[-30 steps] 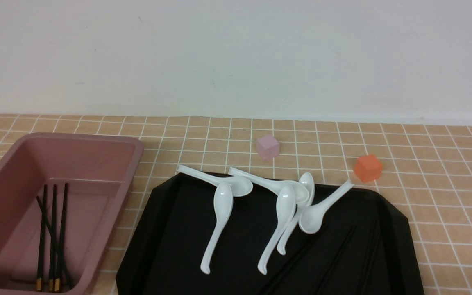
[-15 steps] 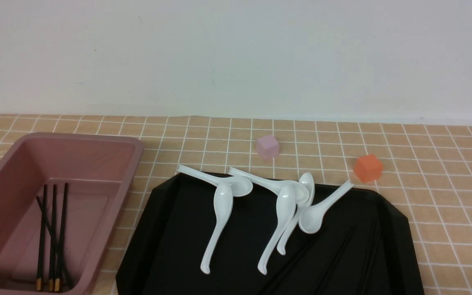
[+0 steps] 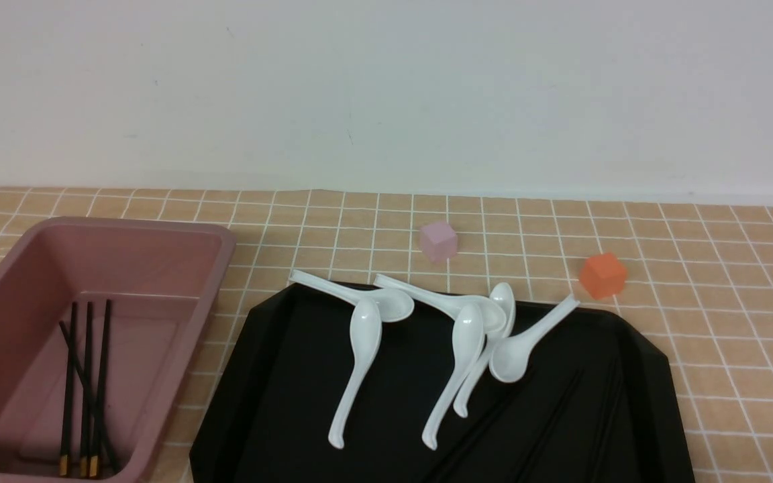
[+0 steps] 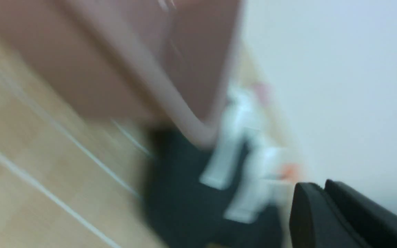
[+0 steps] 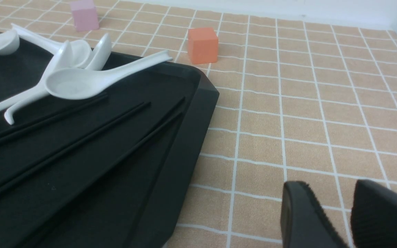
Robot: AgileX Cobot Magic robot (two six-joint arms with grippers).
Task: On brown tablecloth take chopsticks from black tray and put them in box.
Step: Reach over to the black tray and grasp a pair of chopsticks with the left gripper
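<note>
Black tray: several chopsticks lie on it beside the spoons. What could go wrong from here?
1. The chopsticks are black on the black tray and lie close together, so a grasp may miss or pinch two at once.
2. A white spoon seems to rest on the ends of the nearest sticks; lifting one could drag it.
3. The outermost one lies close along the tray's raised rim, leaving little room for a finger.

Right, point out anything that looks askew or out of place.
Several white spoons lie jumbled, handles poking over the black tray's far rim. In the pink box, one chopstick slants across the others. Nothing looks spilled or broken.
</note>
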